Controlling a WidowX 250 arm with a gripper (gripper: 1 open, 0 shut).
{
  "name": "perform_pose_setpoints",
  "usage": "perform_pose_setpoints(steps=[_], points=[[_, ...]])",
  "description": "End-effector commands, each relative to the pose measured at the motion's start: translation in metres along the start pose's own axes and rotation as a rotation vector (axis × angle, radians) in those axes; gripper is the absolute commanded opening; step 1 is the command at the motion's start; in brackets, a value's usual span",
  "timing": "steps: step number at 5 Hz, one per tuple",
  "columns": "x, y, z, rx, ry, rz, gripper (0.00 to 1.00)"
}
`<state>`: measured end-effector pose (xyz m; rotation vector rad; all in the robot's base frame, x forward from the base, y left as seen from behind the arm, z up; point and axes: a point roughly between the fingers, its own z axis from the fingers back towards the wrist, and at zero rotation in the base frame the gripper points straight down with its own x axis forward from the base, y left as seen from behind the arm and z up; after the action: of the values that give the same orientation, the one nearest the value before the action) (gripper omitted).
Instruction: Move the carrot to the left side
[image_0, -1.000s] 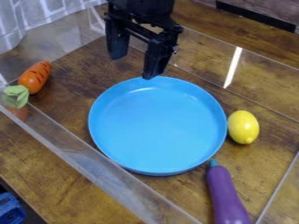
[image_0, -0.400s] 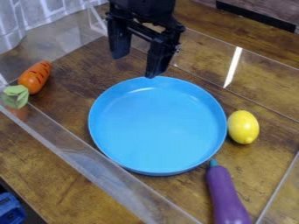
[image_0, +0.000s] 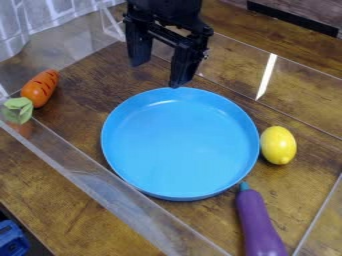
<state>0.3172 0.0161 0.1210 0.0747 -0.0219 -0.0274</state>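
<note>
Gripper (image_0: 160, 62) hangs above the blue plate's (image_0: 181, 143) far edge — fingers spread apart, pointing down.

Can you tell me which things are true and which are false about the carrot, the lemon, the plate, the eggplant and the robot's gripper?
The carrot is lying on the blue plate. False: it lies off the plate, near the left edge of the picture.
The lemon is yellow. True.
The eggplant is between the carrot and the plate. False: it is at the lower right of the picture, beyond the plate from the carrot.
The gripper is open. True.
The gripper is holding the lemon. False: nothing is between its fingers.
</note>
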Motion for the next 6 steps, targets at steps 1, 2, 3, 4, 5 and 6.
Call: perform_pose_setpoints(steps=[1,2,3,4,5,6], points=[[0.0050,0.0041,0.0142,0.002,-0.056,0.006,1.00],[0.0055,0.0056,0.0121,0.002,-0.054,0.006,1.00],[0.0057,0.0074,0.0100,0.002,-0.050,0.007,1.00],[0.0055,0.0096,0.0078,0.002,-0.042,0.008,1.00],[0.0050,0.0119,0.0057,0.002,-0.035,0.010,1.00],[0.0055,0.0100,0.0048,0.008,-0.034,0.002,1.00]])
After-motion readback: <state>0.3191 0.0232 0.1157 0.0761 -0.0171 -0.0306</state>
